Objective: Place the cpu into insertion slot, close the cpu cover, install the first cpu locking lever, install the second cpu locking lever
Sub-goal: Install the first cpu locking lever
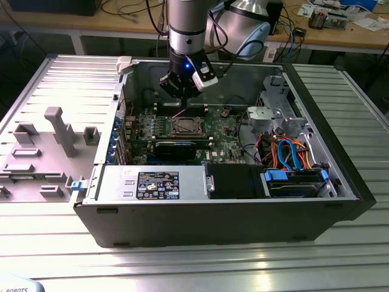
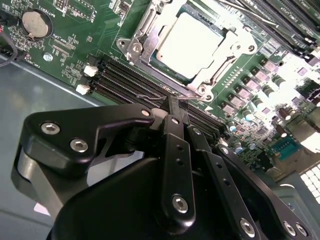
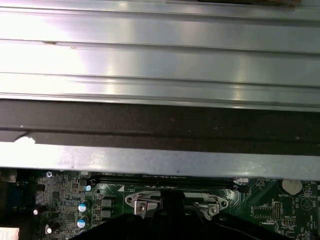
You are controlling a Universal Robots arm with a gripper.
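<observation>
The cpu (image 2: 187, 42) lies flat in the insertion slot (image 1: 184, 126) on the green motherboard, its silvery top facing up. The cpu cover (image 2: 227, 57) is folded down around it as a metal frame. My gripper (image 2: 177, 105) hangs just above the socket's edge by the memory slots, its black fingers (image 2: 175, 150) pressed together. A thin wire lever (image 2: 150, 97) runs along that edge right at the tips; whether they pinch it I cannot tell. In the exterior view the gripper (image 1: 181, 91) sits inside the open computer case, over the far side of the socket.
Long memory slots (image 2: 125, 80) and a coin battery (image 2: 36, 22) lie beside the socket. A black card (image 1: 176, 148), the power supply (image 1: 152, 182) and a drive cage with cables (image 1: 292, 152) crowd the case. A grey fixture tray (image 1: 48, 140) lies at the exterior view's left.
</observation>
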